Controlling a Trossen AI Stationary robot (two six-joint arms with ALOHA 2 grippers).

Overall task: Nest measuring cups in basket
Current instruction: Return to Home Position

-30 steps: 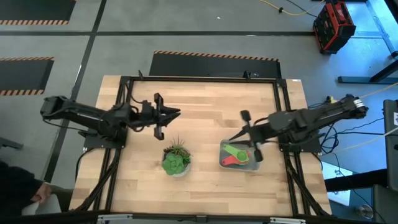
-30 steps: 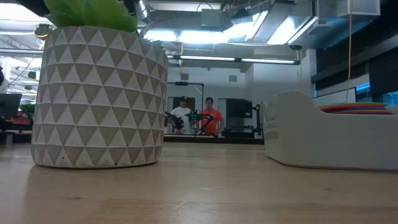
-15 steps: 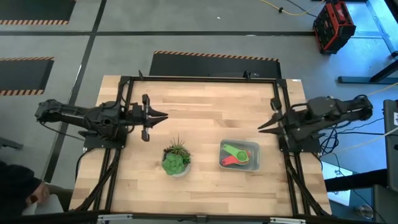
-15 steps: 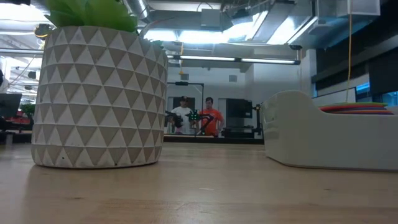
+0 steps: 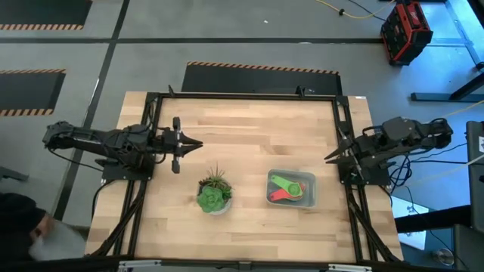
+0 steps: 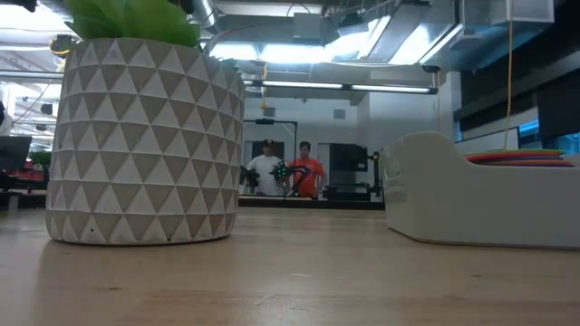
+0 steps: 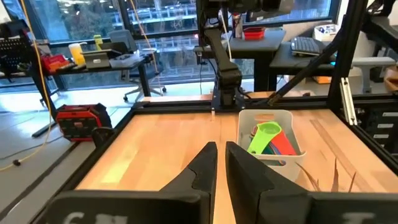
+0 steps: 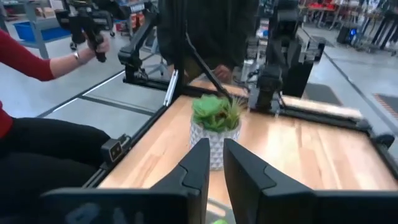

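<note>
Your entry: right end effector (image 5: 330,157), closed and empty, has withdrawn from the basket (image 5: 311,198) to the surface's (image 5: 249,121) right edge, left end effector (image 5: 193,143) likewise closed at left; measuring cups (image 5: 286,184) sit nested inside, so nesting looks finished.

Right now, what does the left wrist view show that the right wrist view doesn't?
Left wrist only: a clear look into the basket, with the green measuring cup on top of a red one, plus a red case on the floor. Right wrist only: the whole plant with its pot and a person's hand holding a dark device. Both: the wooden table and that arm's own gripper, left gripper or right gripper, jaws shut and empty.
</note>
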